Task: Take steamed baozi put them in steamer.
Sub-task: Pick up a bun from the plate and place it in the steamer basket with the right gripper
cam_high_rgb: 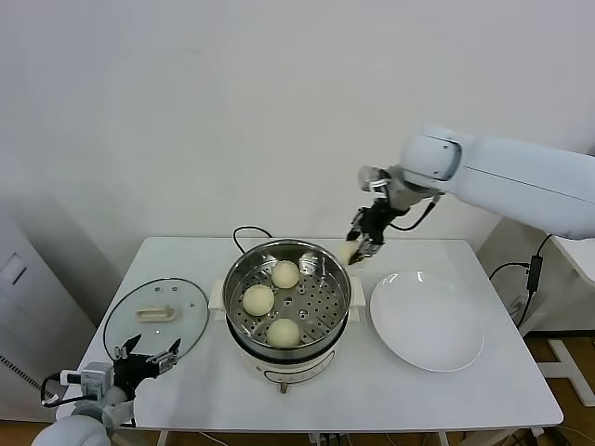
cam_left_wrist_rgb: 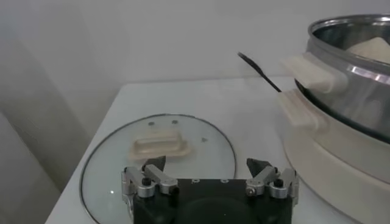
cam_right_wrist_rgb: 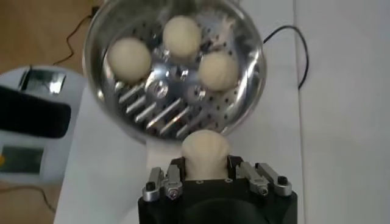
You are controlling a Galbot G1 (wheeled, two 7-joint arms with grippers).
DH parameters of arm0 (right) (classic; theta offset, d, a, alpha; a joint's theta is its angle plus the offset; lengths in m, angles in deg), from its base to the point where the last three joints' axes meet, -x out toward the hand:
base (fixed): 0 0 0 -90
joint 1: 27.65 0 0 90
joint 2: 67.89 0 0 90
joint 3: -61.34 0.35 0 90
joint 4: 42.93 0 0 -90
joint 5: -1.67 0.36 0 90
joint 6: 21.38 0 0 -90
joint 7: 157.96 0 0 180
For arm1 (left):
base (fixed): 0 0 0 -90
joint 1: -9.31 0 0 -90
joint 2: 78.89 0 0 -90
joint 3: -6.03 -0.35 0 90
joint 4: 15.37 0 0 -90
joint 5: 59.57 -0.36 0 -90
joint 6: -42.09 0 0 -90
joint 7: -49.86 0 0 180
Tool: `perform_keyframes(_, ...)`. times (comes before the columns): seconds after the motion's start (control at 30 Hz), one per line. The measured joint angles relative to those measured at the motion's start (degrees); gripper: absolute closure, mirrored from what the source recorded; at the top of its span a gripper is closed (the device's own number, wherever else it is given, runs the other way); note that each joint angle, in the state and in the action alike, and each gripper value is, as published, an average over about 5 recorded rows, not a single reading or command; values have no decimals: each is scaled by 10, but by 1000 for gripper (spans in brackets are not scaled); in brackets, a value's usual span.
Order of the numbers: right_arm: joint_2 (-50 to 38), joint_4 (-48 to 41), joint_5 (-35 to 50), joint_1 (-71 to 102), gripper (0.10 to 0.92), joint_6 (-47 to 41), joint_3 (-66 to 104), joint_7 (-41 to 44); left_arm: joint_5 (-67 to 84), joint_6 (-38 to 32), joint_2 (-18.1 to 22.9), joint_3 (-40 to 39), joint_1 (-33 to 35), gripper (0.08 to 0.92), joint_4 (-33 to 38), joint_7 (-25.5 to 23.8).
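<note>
Left claw (cam_high_rgb: 149,356) spread, by glass lid (cam_high_rgb: 191,311) | right claw (cam_high_rgb: 363,242) pinching baozi (cam_high_rgb: 349,253) above steamer (cam_high_rgb: 321,263) rim

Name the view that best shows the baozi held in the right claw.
Right wrist view: the held baozi sits clamped in the right claw, above the steamer rim. The head view shows it small and partly hidden; the left wrist view doesn't show it.

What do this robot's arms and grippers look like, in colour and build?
The right arm has smooth white rounded shells and a thin black cable looped at the wrist. The right gripper and left gripper are black blocks with silver metal finger brackets and screws.
</note>
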Motion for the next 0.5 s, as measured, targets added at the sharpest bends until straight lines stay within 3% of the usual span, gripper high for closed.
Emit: perform_keyframes(0.5,54,21,48,36,592,-65,-15,-95,7,-1,-4,-1,-10,177,-10,0)
